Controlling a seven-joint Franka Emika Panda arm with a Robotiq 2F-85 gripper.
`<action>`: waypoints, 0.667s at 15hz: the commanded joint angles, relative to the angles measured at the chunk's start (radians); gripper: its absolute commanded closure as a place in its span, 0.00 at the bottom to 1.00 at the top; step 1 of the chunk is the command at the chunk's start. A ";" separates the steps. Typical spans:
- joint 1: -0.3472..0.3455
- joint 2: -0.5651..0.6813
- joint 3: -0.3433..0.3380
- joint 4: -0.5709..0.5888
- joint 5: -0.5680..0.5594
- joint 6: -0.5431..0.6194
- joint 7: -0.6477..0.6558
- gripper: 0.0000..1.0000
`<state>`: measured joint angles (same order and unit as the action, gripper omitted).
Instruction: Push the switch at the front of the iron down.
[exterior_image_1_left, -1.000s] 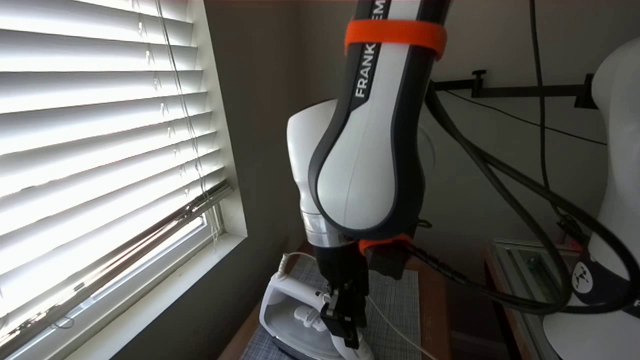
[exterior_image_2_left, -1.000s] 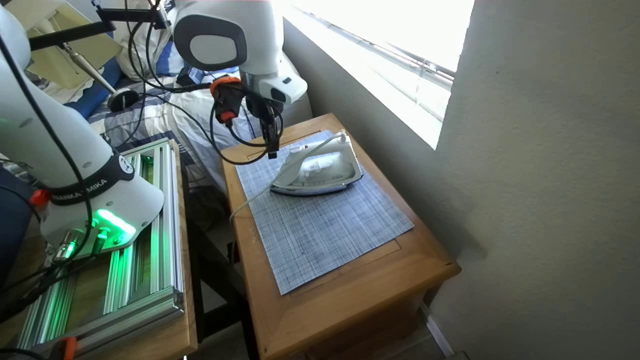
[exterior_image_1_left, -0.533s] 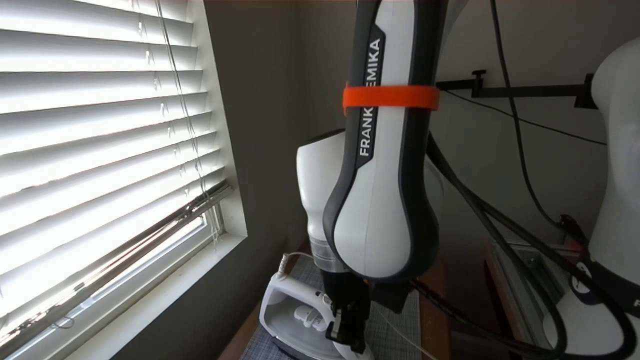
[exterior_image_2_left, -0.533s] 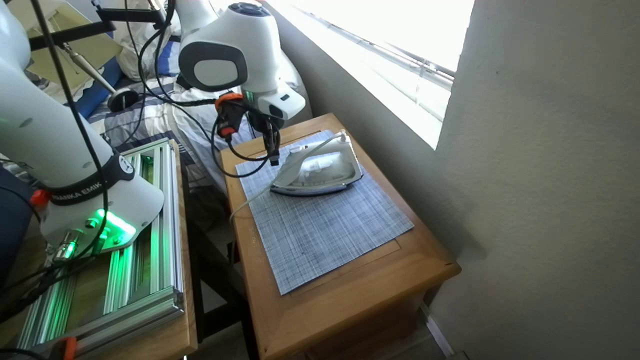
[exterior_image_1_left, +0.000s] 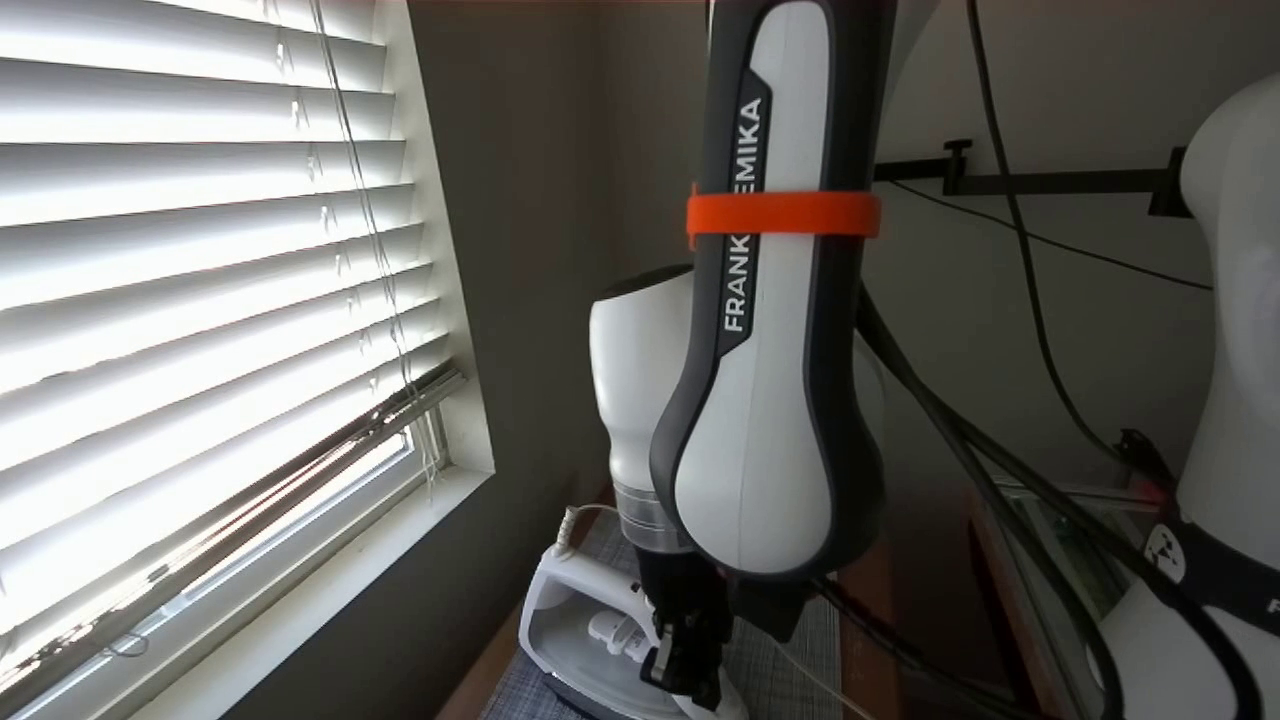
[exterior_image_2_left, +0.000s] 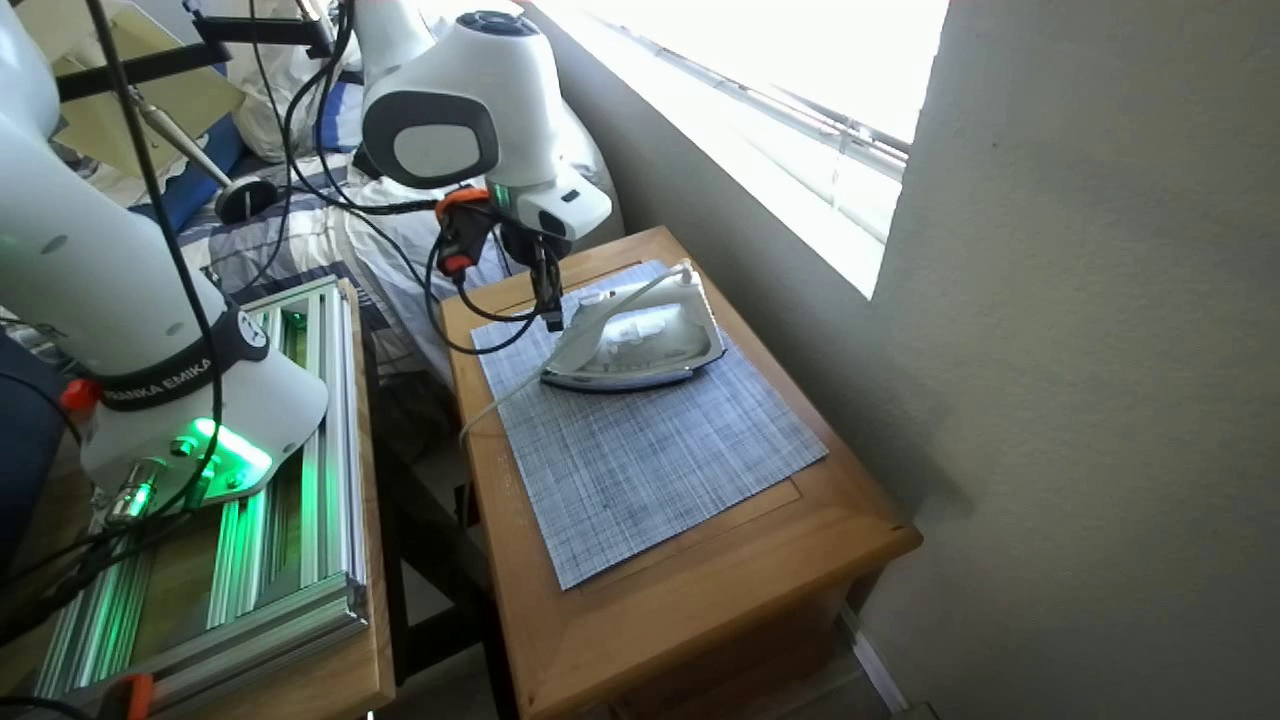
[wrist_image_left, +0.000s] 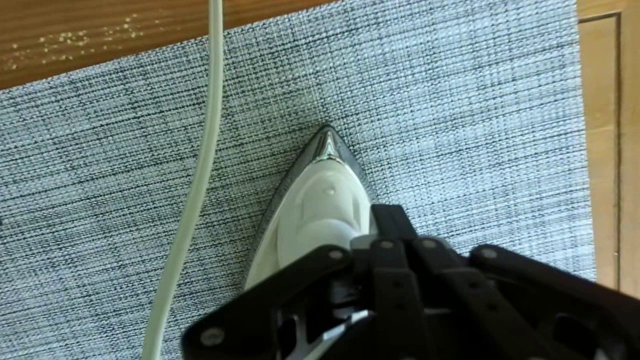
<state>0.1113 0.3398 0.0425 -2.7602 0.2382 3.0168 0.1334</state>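
**Aiming for the switch press**

Holding the gripper (wrist_image_left: 394, 220) clenched, with fingertips (wrist_image_left: 386, 217) meeting and gripping nothing visible. Finding the iron (wrist_image_left: 315, 215) right by the fingertips, partly hiding behind the gripper in wrist view, with nose (wrist_image_left: 328, 142) pointing out ahead. Not making out the switch, probably masked by the gripper; not telling touching from apart. Planning on trimming sideways toward the front of the handle (exterior_image_1_left: 600, 580), seemingly lying slightly off the fingertips' line, before going down. Best pressing straight and slowly, stopping at first give, to avoid skidding the iron over the mat (exterior_image_2_left: 690, 480) below.
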 joint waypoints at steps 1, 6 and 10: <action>0.019 -0.017 -0.013 0.002 -0.037 -0.018 0.048 1.00; 0.066 -0.026 -0.067 0.002 -0.088 -0.058 0.077 1.00; 0.058 -0.046 -0.064 0.004 -0.109 -0.076 0.067 1.00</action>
<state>0.1566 0.3299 -0.0031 -2.7566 0.1696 2.9815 0.1718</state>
